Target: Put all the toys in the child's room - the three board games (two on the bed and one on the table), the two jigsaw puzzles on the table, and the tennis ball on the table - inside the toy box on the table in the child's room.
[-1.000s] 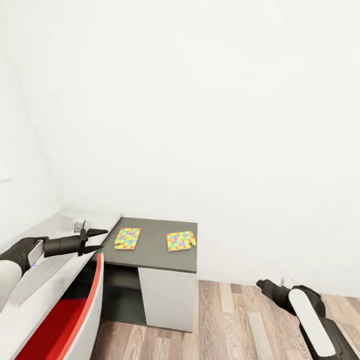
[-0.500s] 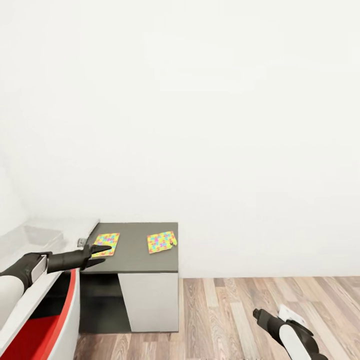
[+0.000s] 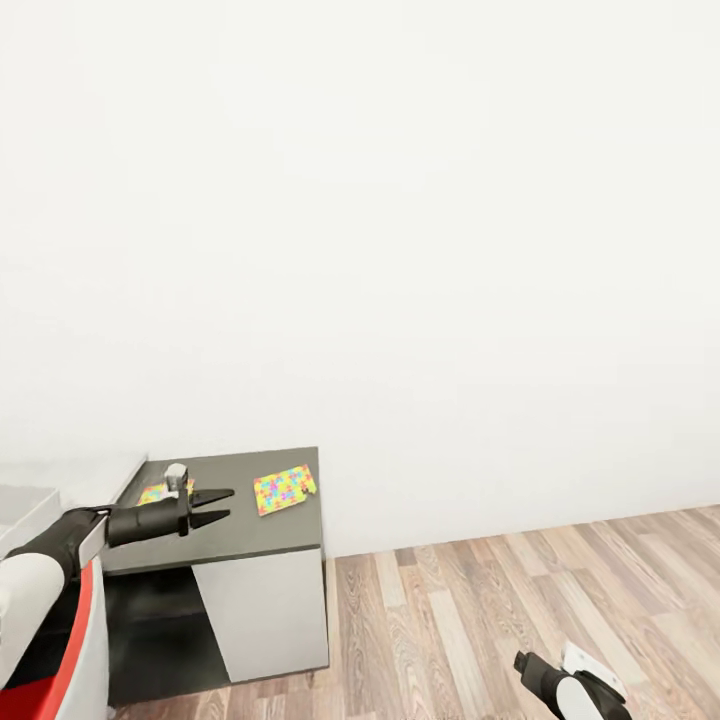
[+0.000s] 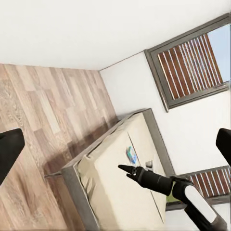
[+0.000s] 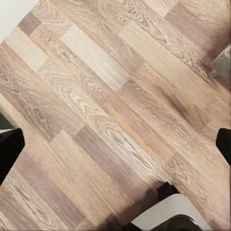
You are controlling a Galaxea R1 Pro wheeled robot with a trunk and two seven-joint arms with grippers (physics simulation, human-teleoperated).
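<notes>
Ahead, two puzzles lie flat on the table's (image 3: 255, 535) dark-grey corner: one (image 3: 284, 489) in the open near the wall, the other (image 3: 157, 492) partly hidden behind the left gripper (image 3: 222, 505). That gripper hovers over the corner top with its fingers apart and empty. Low over the plank floor (image 3: 500, 610) hangs the right gripper (image 4: 122, 168), seen against the bed (image 4: 120, 192), where a teal game (image 4: 131, 155) lies; whether its jaws are parted or together I cannot tell.
</notes>
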